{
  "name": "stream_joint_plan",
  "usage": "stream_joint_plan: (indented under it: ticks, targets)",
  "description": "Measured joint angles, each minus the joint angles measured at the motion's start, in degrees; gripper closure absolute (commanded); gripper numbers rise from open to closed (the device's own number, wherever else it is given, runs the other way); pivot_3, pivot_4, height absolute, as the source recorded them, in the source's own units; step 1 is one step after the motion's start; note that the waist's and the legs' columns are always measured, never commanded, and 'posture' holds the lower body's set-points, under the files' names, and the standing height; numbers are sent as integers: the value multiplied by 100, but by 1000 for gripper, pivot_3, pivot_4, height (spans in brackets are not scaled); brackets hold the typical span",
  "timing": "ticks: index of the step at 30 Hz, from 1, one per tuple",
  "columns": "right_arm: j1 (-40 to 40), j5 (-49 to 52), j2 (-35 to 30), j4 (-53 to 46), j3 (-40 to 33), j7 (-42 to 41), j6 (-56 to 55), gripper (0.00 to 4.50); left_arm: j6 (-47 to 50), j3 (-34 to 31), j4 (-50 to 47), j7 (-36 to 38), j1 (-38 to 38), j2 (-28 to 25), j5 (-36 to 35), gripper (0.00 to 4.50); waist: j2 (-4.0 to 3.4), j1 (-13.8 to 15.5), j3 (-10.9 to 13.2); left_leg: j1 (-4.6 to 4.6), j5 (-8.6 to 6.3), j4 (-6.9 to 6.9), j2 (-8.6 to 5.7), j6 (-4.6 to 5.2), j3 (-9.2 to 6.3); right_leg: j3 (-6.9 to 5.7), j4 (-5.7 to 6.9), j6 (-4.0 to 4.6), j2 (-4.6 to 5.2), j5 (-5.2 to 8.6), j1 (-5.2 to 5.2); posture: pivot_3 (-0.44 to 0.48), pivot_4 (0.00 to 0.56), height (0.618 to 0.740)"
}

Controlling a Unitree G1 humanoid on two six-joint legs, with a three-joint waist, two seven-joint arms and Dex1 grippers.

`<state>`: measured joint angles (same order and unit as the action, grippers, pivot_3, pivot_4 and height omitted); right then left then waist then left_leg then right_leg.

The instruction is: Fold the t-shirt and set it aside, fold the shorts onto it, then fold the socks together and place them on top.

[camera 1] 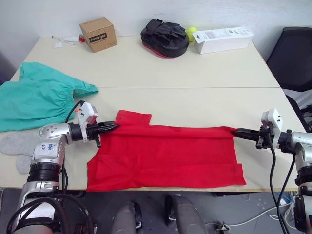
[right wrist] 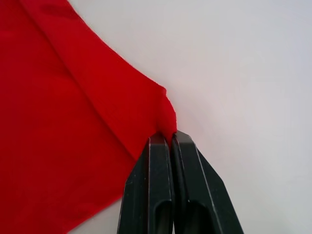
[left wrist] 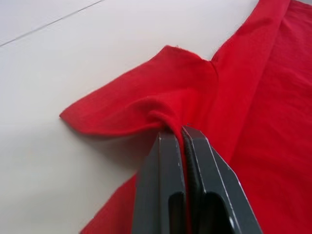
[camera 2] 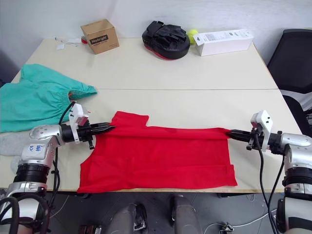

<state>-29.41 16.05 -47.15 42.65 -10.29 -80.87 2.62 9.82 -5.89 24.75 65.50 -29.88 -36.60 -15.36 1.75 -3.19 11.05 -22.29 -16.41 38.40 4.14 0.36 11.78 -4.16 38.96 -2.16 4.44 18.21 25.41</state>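
The t-shirt (camera 1: 165,156) is found spread flat on the near half of the table (camera 1: 195,73), folded lengthwise, with its far edge doubled over toward the near edge. The left gripper (camera 1: 115,127) is seen at the 9 o'clock end of the garment, its two black fingers (left wrist: 165,195) pressed together with a pinch of red cloth caught between them beside the sleeve. The right gripper (camera 1: 235,131) is seen at the 3 o'clock end, fingers likewise pressed together on the shirt's far corner. The shorts (camera 1: 39,97) are noted at 10 o'clock from the shirt, lying apart from it. The socks (camera 1: 19,146) lie at the table's left edge, just near of the shorts. A cardboard box (camera 1: 98,34), a black bag (camera 1: 165,38), a tennis ball (camera 1: 191,32) and a white carton (camera 1: 223,39) are ranged along the far edge at 12 o'clock.
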Motion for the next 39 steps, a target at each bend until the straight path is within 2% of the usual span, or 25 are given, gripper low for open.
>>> stream_joint_plan:
  ticks: [6, 15, 18, 19, 23, 29, 31, 34, 36, 39]
  targets:
    - [346, -35, -17, -148, 64, 1, -284, 4500, -54, 29, -185, -46, 202, -26, 8, 4470, 0, -5, 0, 1, 0, -5, 0, 0, 0, 0, -1, 0, -1, 0, 0, 0, 150, 740]
    - [359, -23, -16, -208, 94, 186, -242, 4500, -51, 74, -370, -167, 439, -70, 73, 4470, 0, -2, 0, 4, 0, -4, 0, 0, -1, 0, -1, 0, 1, 0, -3, 0, 150, 740]
    - [363, 11, -17, -282, 91, 203, -13, 3876, -17, 74, -386, -172, 439, -70, 72, 4500, 0, -3, 0, 4, 0, -4, 1, 0, -2, 0, -1, 0, 0, 0, -3, 0, 150, 740]
    - [384, 34, -17, -326, 89, 202, 67, 3546, 18, 74, -403, -170, 440, -71, 69, 4500, -1, -3, 0, 4, 0, -5, 1, 0, -2, 0, -1, 0, 0, 0, -3, 0, 150, 740]
    - [568, 155, -54, -582, 52, 173, 319, 2159, 321, 73, -606, -80, 543, -186, -22, 3451, 0, -5, 0, 4, 0, -8, 1, 0, -3, 0, -1, 1, 0, 0, -2, 0, 150, 740]
    - [995, 432, -373, -1268, -335, 253, 585, 33, 1017, -80, -1124, 62, 666, -551, -375, 1498, 0, 0, 0, 4, 0, -11, 0, 0, -5, 0, -4, 1, 2, 0, -2, 0, 150, 740]
    - [1100, 553, -415, -1576, -582, 383, 646, 0, 1602, -269, -1292, 15, 697, -747, -611, 794, 0, -13, 0, 6, 0, -15, 2, -1, -6, 0, -4, 1, 0, 1, -2, 0, 150, 740]
    - [1366, 814, -407, -2278, -883, 534, 741, 0, 3252, -616, -1394, -234, 523, -909, -1308, 16, 0, 4, 0, 6, 4, -17, 1, -2, -14, -1, -3, 1, -1, 1, -3, 0, 150, 740]
    - [1455, 1076, -273, -2747, -1071, 541, 635, 0, 4242, -719, -1340, -505, 160, -911, -1620, 16, 0, 23, 0, 6, 5, -16, -1, 0, -18, -3, -4, 0, -2, 1, -9, 0, 150, 740]
    - [1526, 1422, -76, -3314, -1075, 567, 746, 0, 4920, -649, -1006, -925, -464, -801, -1683, 16, 1, 62, 0, 11, 5, -15, -8, 1, -24, -3, -6, 0, -1, 0, -18, 0, 150, 740]
